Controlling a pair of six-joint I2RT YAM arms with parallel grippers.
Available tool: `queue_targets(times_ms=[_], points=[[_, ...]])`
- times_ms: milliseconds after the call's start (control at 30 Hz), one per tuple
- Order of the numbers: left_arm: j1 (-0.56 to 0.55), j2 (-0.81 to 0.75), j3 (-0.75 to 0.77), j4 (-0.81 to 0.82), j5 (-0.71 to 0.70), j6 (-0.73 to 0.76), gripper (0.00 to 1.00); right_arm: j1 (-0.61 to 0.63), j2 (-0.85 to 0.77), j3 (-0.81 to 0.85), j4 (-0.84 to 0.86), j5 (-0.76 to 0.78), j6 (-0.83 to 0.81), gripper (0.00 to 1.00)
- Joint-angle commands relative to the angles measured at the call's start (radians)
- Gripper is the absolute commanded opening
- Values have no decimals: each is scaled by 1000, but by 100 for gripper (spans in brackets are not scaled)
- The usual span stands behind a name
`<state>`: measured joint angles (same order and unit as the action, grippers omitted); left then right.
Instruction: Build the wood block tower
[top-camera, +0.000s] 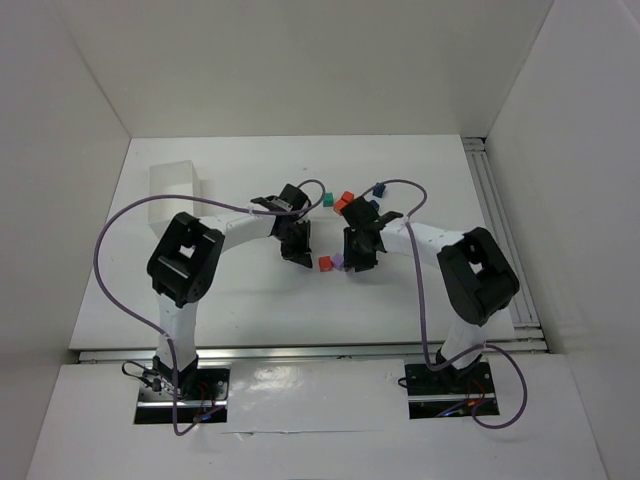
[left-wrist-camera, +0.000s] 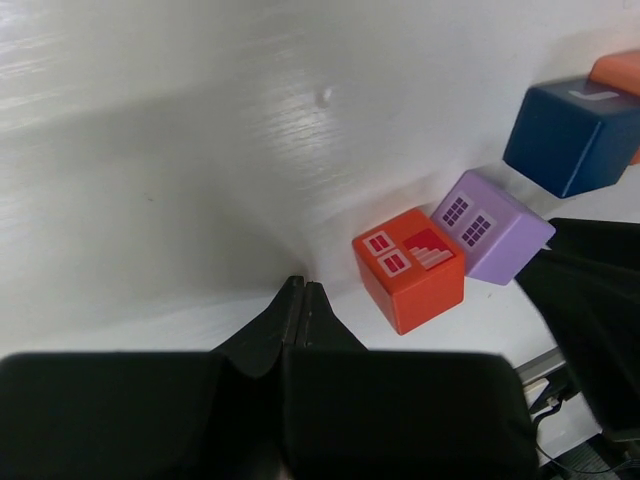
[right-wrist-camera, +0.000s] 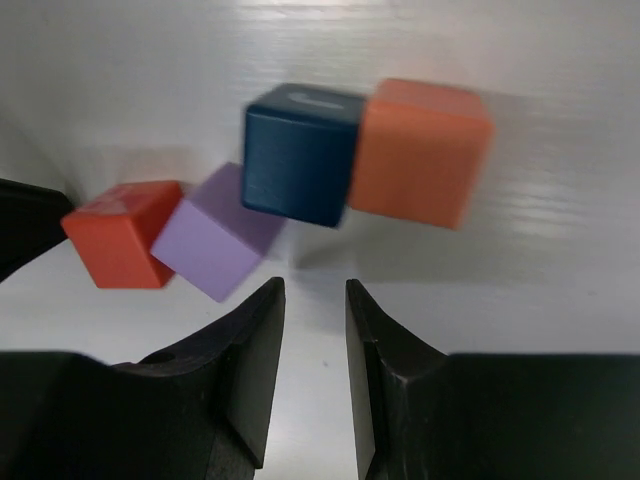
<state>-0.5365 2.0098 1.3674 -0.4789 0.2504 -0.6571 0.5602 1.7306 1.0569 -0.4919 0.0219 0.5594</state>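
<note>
A red block (top-camera: 324, 264) and a purple block (top-camera: 338, 262) lie touching on the white table between my two grippers. My left gripper (top-camera: 296, 247) is shut and empty just left of the red block (left-wrist-camera: 408, 268), with the purple block (left-wrist-camera: 490, 238) beyond it. My right gripper (top-camera: 358, 256) is open and empty; its jaws (right-wrist-camera: 314, 290) stand just short of the purple block (right-wrist-camera: 215, 240) and the red block (right-wrist-camera: 120, 232). Further back a dark blue block (right-wrist-camera: 300, 155) sits against an orange block (right-wrist-camera: 420, 150). No stepped tower shows.
Behind the grippers lie a teal block (top-camera: 328, 200), a red block (top-camera: 347, 197), an orange block (top-camera: 341, 208) and two dark blue blocks (top-camera: 372, 206) (top-camera: 379, 189). A white tray (top-camera: 175, 185) stands at the back left. White walls enclose the table.
</note>
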Motion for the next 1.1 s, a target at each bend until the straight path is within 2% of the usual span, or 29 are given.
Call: queue_targets(times_ms=[0, 400, 567, 667, 867, 1000, 1067], points=[[10, -31, -27, -40, -54, 24, 0, 26, 56, 86, 30, 35, 16, 38], [29, -40, -45, -40, -53, 33, 0, 73, 155, 181, 29, 24, 16, 38], [29, -40, -36, -40, -22, 33, 0, 84, 52, 180, -22, 59, 16, 38], [29, -49, -66, -29, 3, 10, 0, 84, -18, 124, -34, 78, 16, 38], [9, -59, -99, 19, 38, -39, 0, 75, -60, 106, -65, 107, 39, 38], [-28, -59, -99, 37, 58, -88, 0, 30, -100, 106, -86, 141, 39, 48], [-28, -59, -99, 37, 67, -117, 0, -2, -114, 106, -96, 153, 28, 50]])
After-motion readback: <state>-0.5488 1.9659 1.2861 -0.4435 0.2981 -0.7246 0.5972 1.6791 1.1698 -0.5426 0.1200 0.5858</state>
